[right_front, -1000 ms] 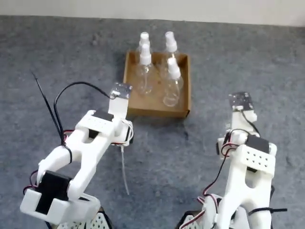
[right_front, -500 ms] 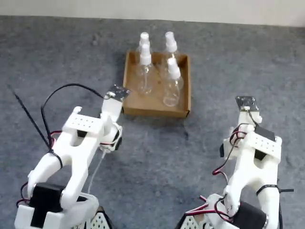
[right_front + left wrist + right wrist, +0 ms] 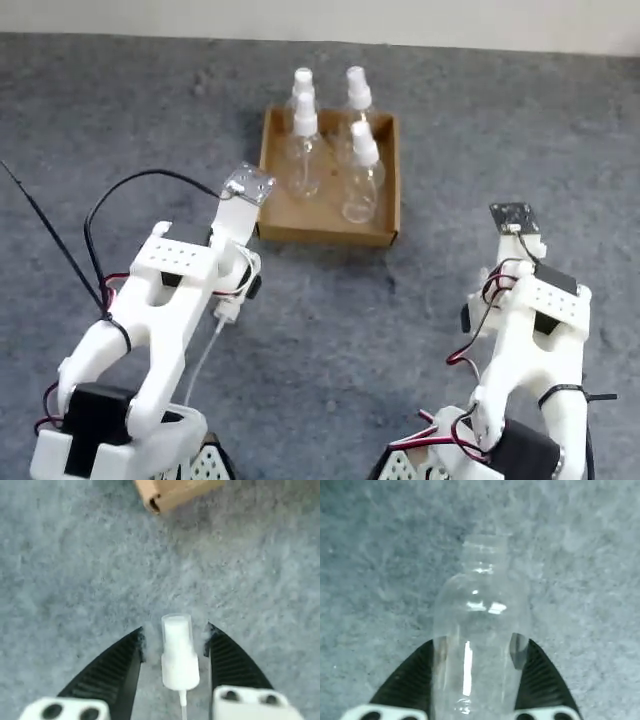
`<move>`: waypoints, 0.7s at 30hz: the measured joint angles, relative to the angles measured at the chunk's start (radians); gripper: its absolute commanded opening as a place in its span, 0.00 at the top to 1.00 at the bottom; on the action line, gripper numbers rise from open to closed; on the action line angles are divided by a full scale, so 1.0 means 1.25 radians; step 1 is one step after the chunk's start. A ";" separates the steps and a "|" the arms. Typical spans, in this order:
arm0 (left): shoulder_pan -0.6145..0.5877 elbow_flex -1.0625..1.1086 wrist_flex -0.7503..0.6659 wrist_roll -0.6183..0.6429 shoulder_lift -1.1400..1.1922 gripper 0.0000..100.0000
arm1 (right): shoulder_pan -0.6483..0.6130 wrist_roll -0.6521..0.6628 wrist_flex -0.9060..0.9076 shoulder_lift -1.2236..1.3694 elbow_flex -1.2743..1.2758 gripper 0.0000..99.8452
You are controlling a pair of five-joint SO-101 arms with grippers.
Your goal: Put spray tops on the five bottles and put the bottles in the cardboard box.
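Bottles (image 3: 303,160) fill the box (image 3: 325,236) at the far middle of the carpet (image 3: 520,120). We count four, all upright, each with a white spray top on, set two by two. In the high view the left arm (image 3: 170,300) stretches toward the near left corner of the box. The right arm (image 3: 530,330) stands well off to the box's right, closer to the arms' bases.

In the left wrist view we see the left gripper (image 3: 174,628) part open around a loose top (image 3: 179,655). The white top sits between the two black jaws, its nozzle end pointing away from the wrist and its thin tube (image 3: 183,705) trailing back toward it. A corner of the box shows beyond, apart from the top.

In the right wrist view the right gripper (image 3: 480,647) grasps the fifth bottle (image 3: 480,610). Both jaws press on the clear sides of its body, and its threaded neck (image 3: 485,550) points away from the wrist. The neck is bare. We cannot tell whether this bottle touches the carpet.
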 measured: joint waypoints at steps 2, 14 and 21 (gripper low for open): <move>0.002 -0.004 -0.010 0.000 0.032 0.83 | 0.000 0.000 0.000 0.000 0.000 0.90; 0.014 -0.038 -0.020 -0.001 0.157 1.00 | 0.001 0.002 0.000 0.000 0.000 0.90; 0.006 -0.049 0.021 0.045 0.096 1.00 | 0.001 0.002 0.039 0.000 -0.004 0.80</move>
